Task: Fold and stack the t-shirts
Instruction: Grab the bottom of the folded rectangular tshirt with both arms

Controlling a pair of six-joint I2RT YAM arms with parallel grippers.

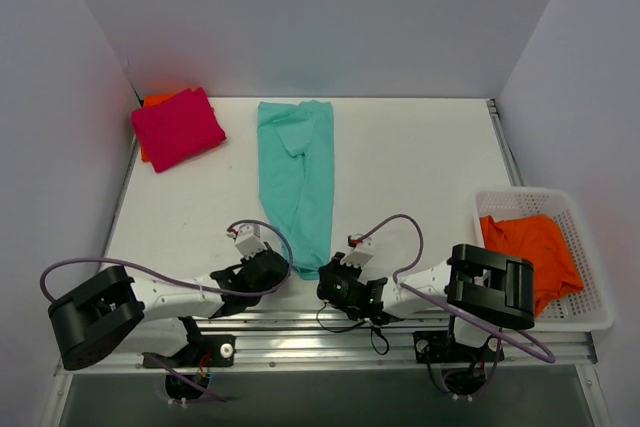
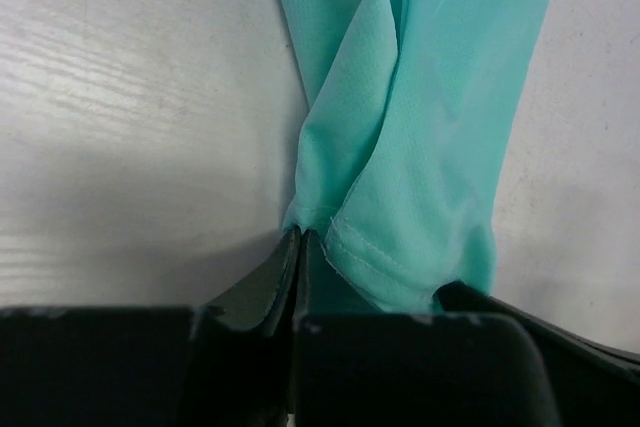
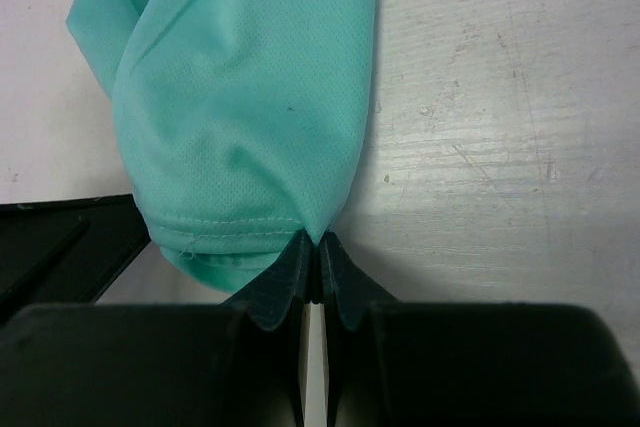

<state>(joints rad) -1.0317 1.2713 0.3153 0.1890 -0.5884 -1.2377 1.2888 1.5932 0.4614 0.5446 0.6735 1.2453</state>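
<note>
Teal cloth: the teal t-shirt (image 1: 298, 182) lies as a long narrow strip down the middle of the table (image 1: 420, 157), already doubled lengthwise, with its near hem right at my fingertips.
Left side: my left gripper (image 2: 300, 239) has its jaws closed to a sliver on the left near corner of that hem, with a pinch of cloth between them.
Right side: my right gripper (image 3: 318, 243) is closed the same way on the right near corner, biting just the edge by the stitching.
Stack: the magenta t-shirt (image 1: 178, 127) sits folded at the far left corner on top of a folded orange t-shirt (image 1: 150, 100) (only a sliver of it shows).
Basket: the white basket (image 1: 525, 194) at the right edge holds a crumpled orange t-shirt (image 1: 530, 247), not yet folded.
Step in hand: I judge this to be the straightening of the teal strip, with both near corners gripped and the cloth flat on the table.
Next move calls for: drawing the left corner out to the left and towards me, and keeping my right gripper where it is so the hem straightens.
Risk: my hold is at the very edge of a thin knit, so I think it could slip out mid-pull.
</note>
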